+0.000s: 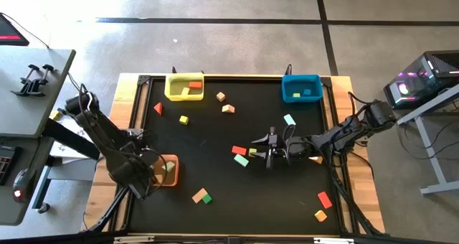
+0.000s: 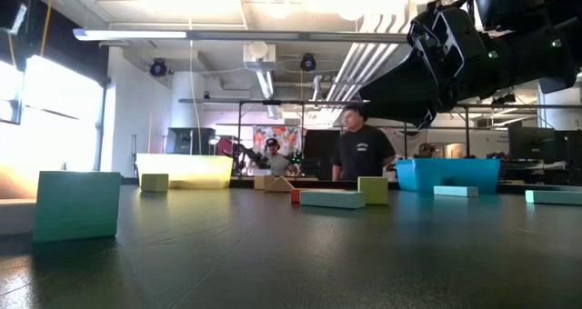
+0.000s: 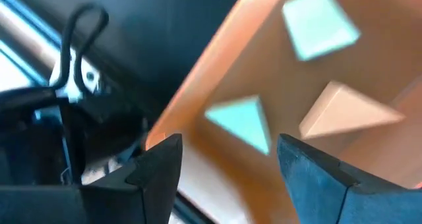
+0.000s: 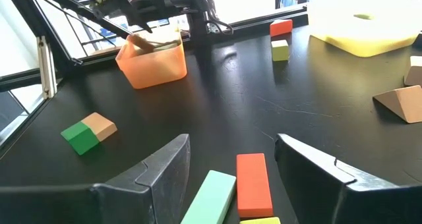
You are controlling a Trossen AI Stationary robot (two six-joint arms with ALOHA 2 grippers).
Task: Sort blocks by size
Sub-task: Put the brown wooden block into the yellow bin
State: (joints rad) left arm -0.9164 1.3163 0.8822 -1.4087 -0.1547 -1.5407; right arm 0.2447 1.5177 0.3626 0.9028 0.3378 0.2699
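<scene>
Blocks (image 1: 240, 156) are lying scattered across the black surface (image 1: 215, 179), with a few already sitting in the yellow bin (image 1: 184, 87), the blue bin (image 1: 300, 88) and the orange bin (image 1: 168, 170). Left gripper (image 3: 227, 165) is hovering over the orange bin, jaws parted and empty, with two mint blocks (image 3: 242, 120) and a tan wedge (image 3: 349, 112) below. Right gripper (image 4: 232, 168) is hanging near mid-surface, jaws spread, probably not touching the red bar (image 4: 253, 183) and the mint bar (image 4: 211, 196) lying between them.
</scene>
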